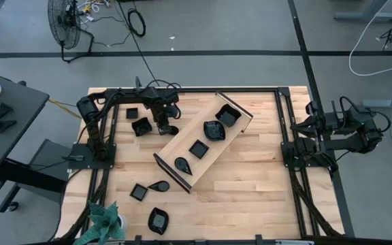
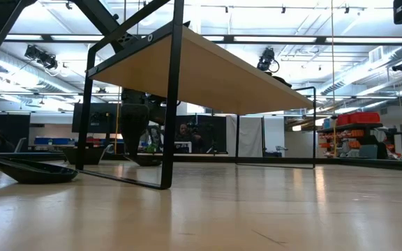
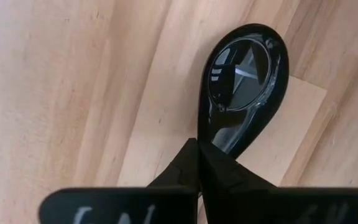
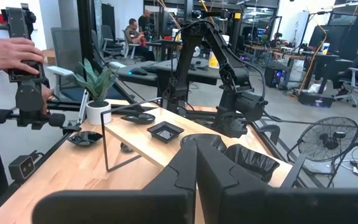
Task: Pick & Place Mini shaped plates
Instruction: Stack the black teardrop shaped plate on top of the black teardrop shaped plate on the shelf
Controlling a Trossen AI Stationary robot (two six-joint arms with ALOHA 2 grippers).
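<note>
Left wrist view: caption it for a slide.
Left pincer shut on the narrow end of a teardrop plate lying on the table.

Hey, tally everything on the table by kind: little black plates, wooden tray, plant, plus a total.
Long light-wood tray: 1
Glossy black mini plates on the tray: 4
Glossy black mini plates on the bare table: 6
Potted green plant: 1
Total: 12

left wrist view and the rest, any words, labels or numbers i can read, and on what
None can be read for sure.
Pale marks on the dark bar at the left gripper, which is shut on the teardrop plate: blurred and cut off, unreadable.
Orange bins and shelves in the room behind: any lettering is too small to read.
</note>
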